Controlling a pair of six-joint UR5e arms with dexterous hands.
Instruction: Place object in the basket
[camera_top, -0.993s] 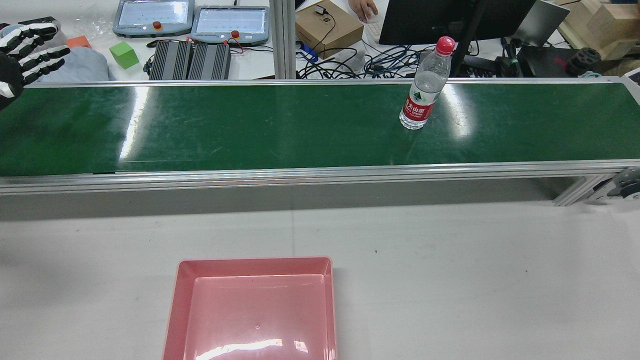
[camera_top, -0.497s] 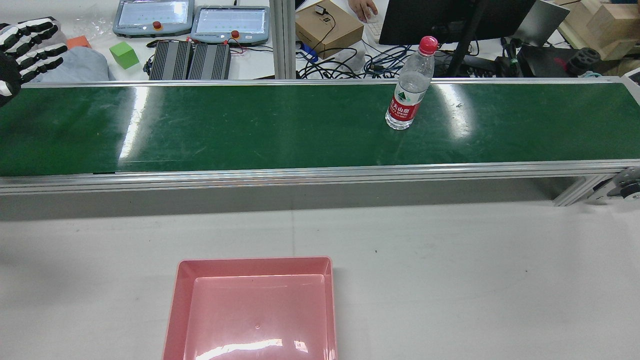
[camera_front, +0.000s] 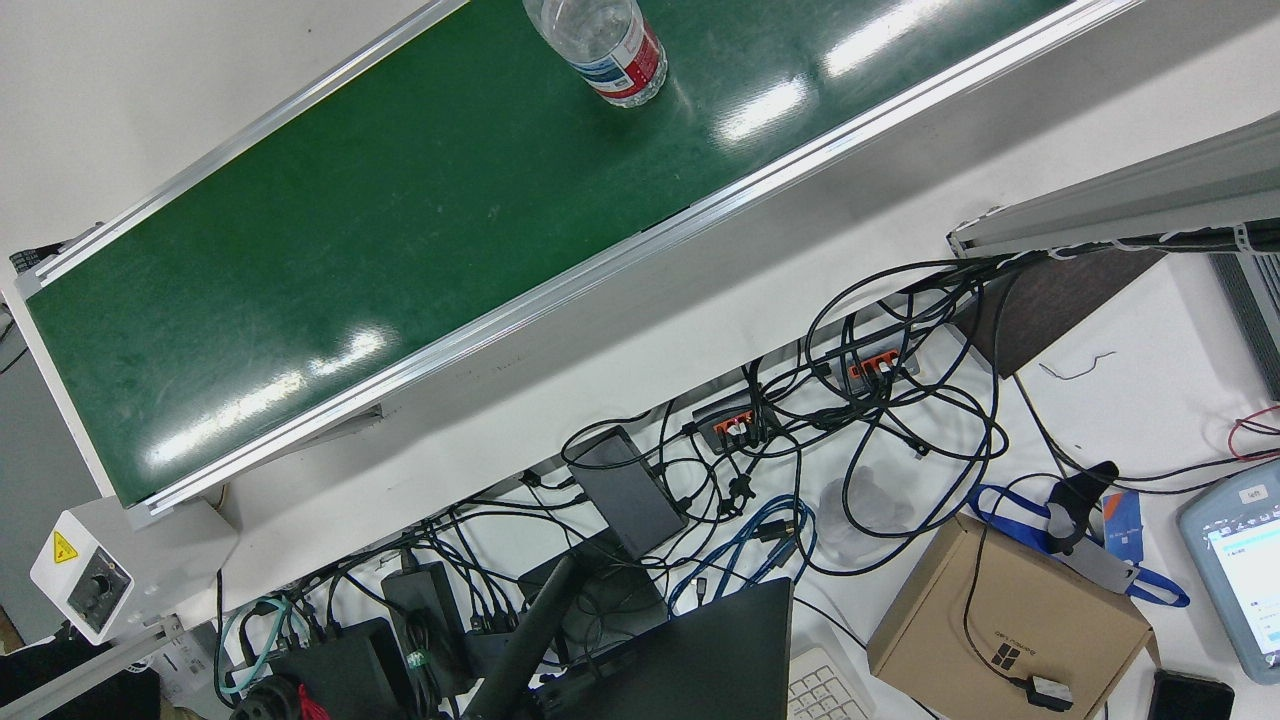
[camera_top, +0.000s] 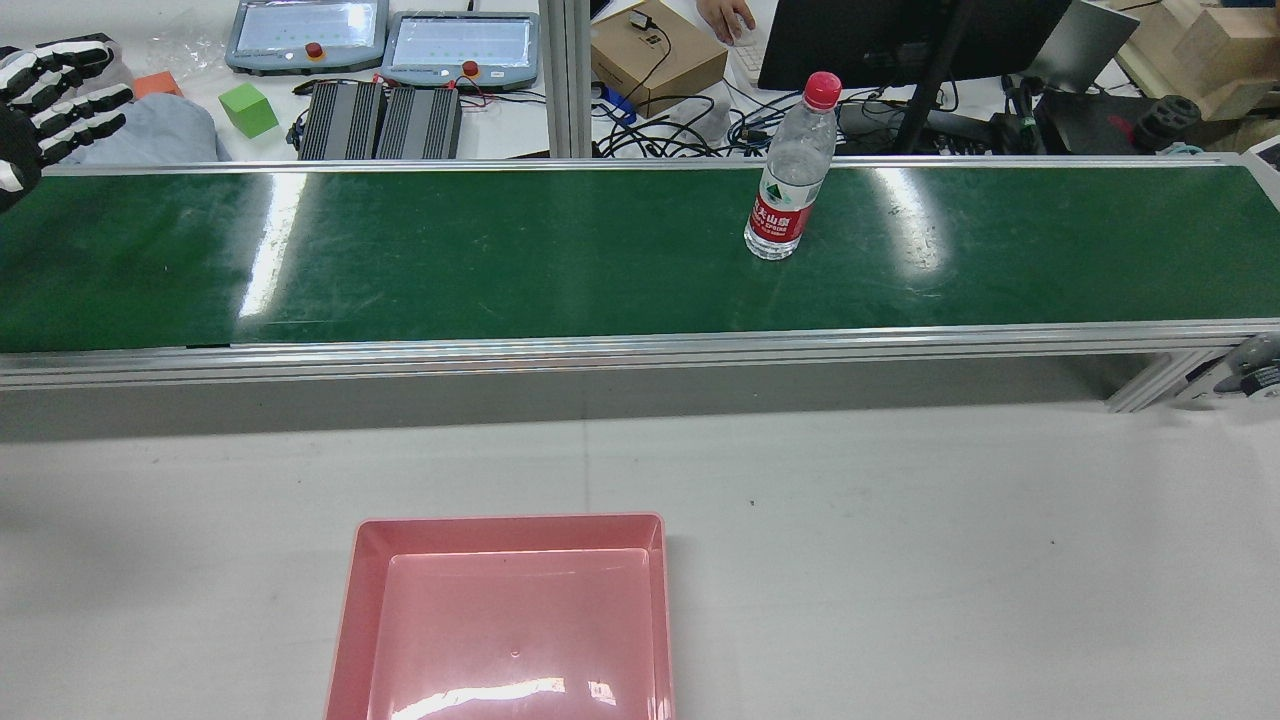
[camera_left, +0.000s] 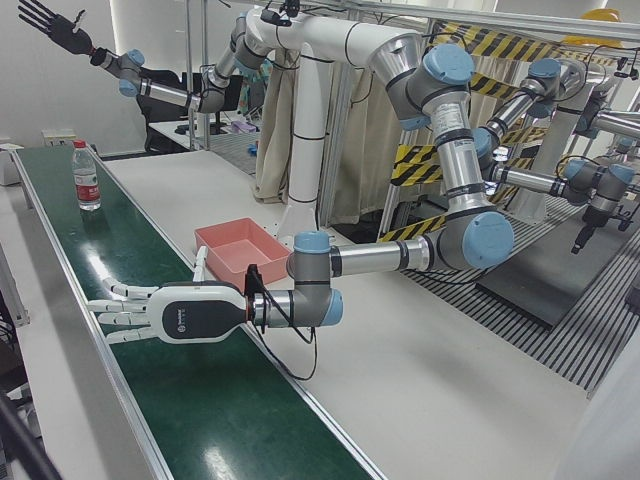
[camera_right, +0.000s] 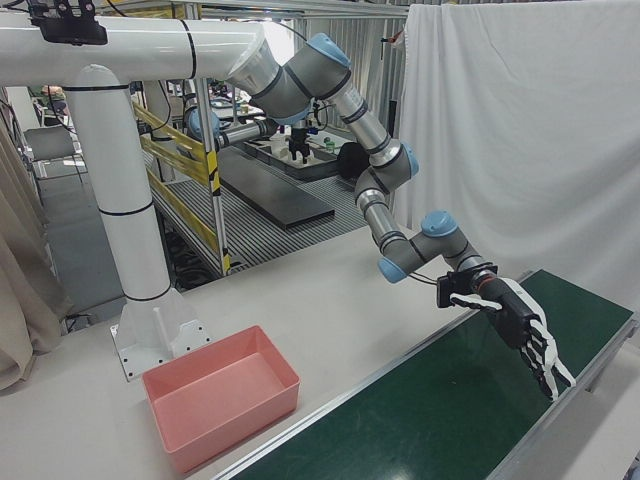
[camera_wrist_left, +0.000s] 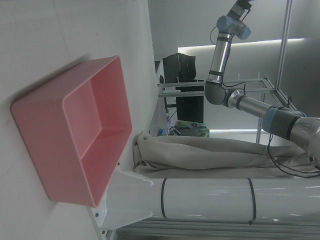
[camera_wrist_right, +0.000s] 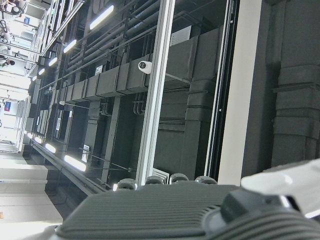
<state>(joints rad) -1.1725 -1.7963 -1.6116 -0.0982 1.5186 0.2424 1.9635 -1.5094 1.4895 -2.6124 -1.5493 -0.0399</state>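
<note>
A clear water bottle (camera_top: 785, 190) with a red cap and red label stands upright on the green conveyor belt (camera_top: 450, 260), right of its middle. It also shows in the front view (camera_front: 610, 50) and at the belt's far end in the left-front view (camera_left: 86, 178). The pink basket (camera_top: 510, 522) sits empty on the white table, in front of the belt. My left hand (camera_top: 50, 90) hovers open over the belt's left end, fingers spread (camera_left: 125, 308), far from the bottle. My right hand (camera_left: 52, 25) is raised high, open and holding nothing.
Behind the belt lie teach pendants (camera_top: 460, 45), a green cube (camera_top: 247, 108), cables, a cardboard box (camera_top: 655, 55) and a monitor (camera_top: 900, 35). A person's hand (camera_top: 725, 15) rests by the keyboard. Aluminium rails (camera_top: 600, 345) edge the belt.
The bottle has travelled leftward along the belt, still upright. My left hand has stayed still at the left edge of the rear view.
</note>
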